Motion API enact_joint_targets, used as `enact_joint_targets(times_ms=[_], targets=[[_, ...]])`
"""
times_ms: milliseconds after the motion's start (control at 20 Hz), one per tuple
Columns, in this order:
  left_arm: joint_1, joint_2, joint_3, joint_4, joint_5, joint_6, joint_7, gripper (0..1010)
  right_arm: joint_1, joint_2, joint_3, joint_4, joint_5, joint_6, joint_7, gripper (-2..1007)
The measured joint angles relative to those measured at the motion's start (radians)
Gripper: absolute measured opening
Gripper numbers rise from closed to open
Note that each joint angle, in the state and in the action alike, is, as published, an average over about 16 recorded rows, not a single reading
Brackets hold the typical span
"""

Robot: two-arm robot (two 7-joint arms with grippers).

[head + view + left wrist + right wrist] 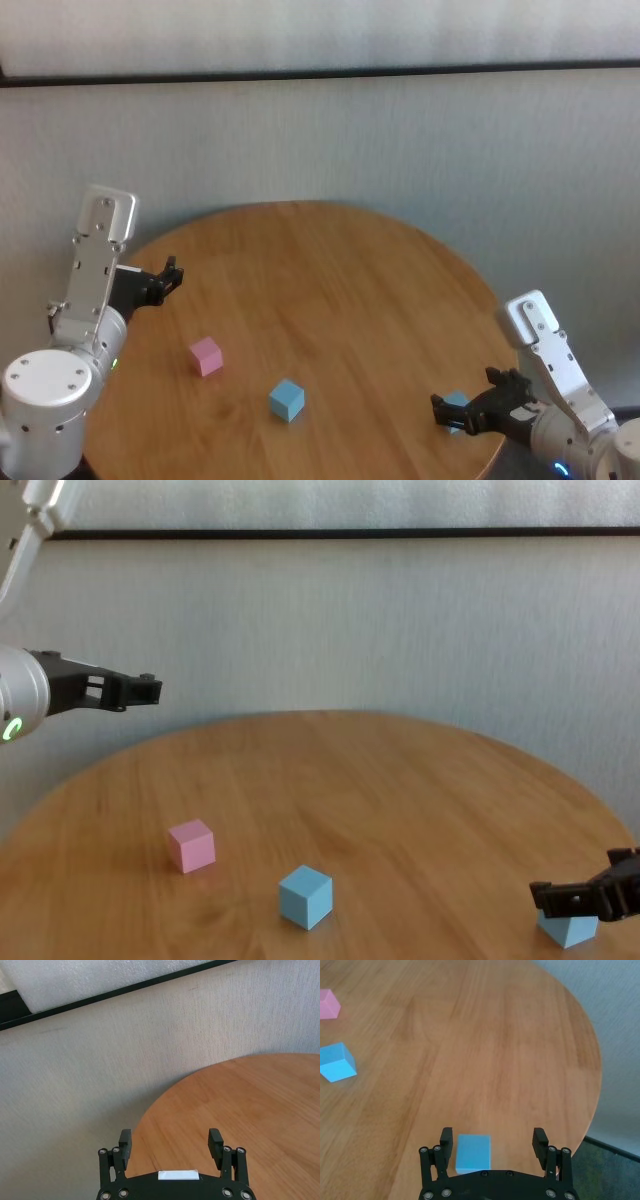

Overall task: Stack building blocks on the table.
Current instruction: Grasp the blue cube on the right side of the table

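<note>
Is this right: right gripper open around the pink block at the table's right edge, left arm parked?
Not quite: the block between the right gripper's open fingers is the light blue block, not pink, as the right wrist view shows. The pink block sits apart; the rest holds.

left end effector [171, 1147] raised, right end effector [492, 1141] low, both spread

A plain, staged test room is showing here, more lab than home; a round wood-grain table [330, 280] is standing close against a pale textured wall [400, 150]; a dark strip [350, 532] is running along that wall with a white foam-like panel [100, 977] sitting above it; dark flooring [615, 1160] is peeking past the table's edge; nothing domestic is showing, only toy cubes and robot arms.
</note>
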Motion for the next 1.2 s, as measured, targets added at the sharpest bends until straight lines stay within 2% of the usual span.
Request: enact_joint_targets(times_ms=[200,1200], targets=[[0.000,0.000,0.000,0.000,0.000,0.000,0.000,1000,0.008,-0.001,-0.004,0.012,-0.017,0.009,0.013,1005],[-0.001,0.000,0.001,0.000,-0.001,0.001,0.000,1000,0.036,-0.029,0.002,0.037,-0.046,0.077,0.073,1005]])
